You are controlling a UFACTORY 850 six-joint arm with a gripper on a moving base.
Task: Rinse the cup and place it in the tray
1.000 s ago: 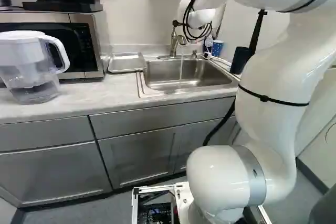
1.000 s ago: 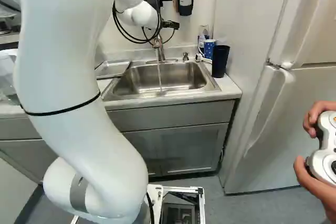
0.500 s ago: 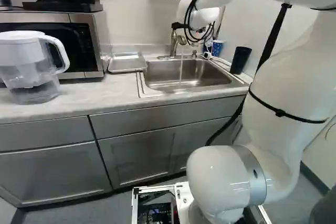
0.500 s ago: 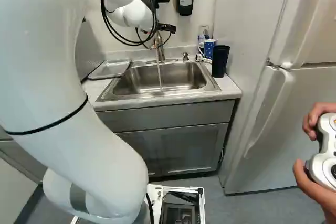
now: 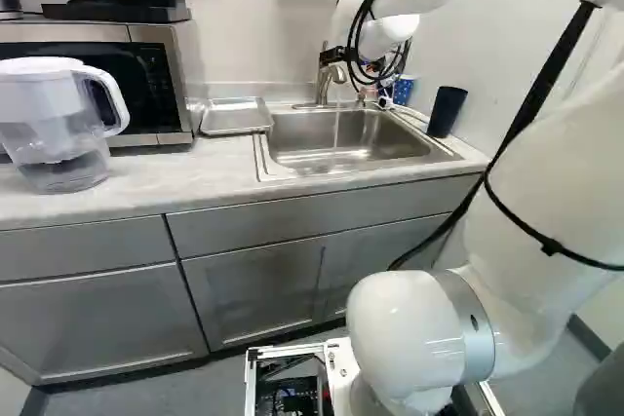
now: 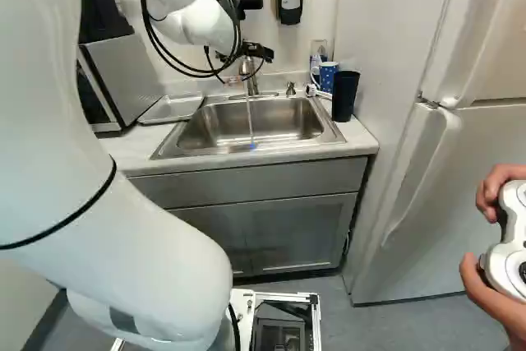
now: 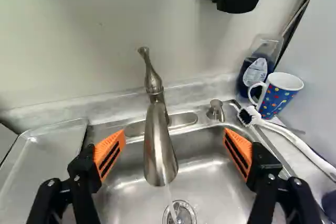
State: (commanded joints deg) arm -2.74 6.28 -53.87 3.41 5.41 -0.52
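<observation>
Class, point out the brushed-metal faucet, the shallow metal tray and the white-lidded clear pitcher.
Brushed-metal faucet [image 7: 159, 148]: wrist view, on its spout.
Shallow metal tray [image 5: 234, 118]: left base view, on its bare bottom.
White-lidded clear pitcher [image 5: 51, 122]: left base view, on its body.

Mug [image 7: 276, 99]: blue, multicolored dots, white inside, upright beyond the sink's [image 5: 261, 158] far corner, handle toward the faucet [image 7: 157, 150] | Tumbler [image 6: 345, 96]: dark blue, upright near the mug; which is the task's cup is unclear | Tray [image 5: 234, 117]: silvery, shallow, rectangular, flat beside the sink, microwave [image 5: 178, 94] side
</observation>
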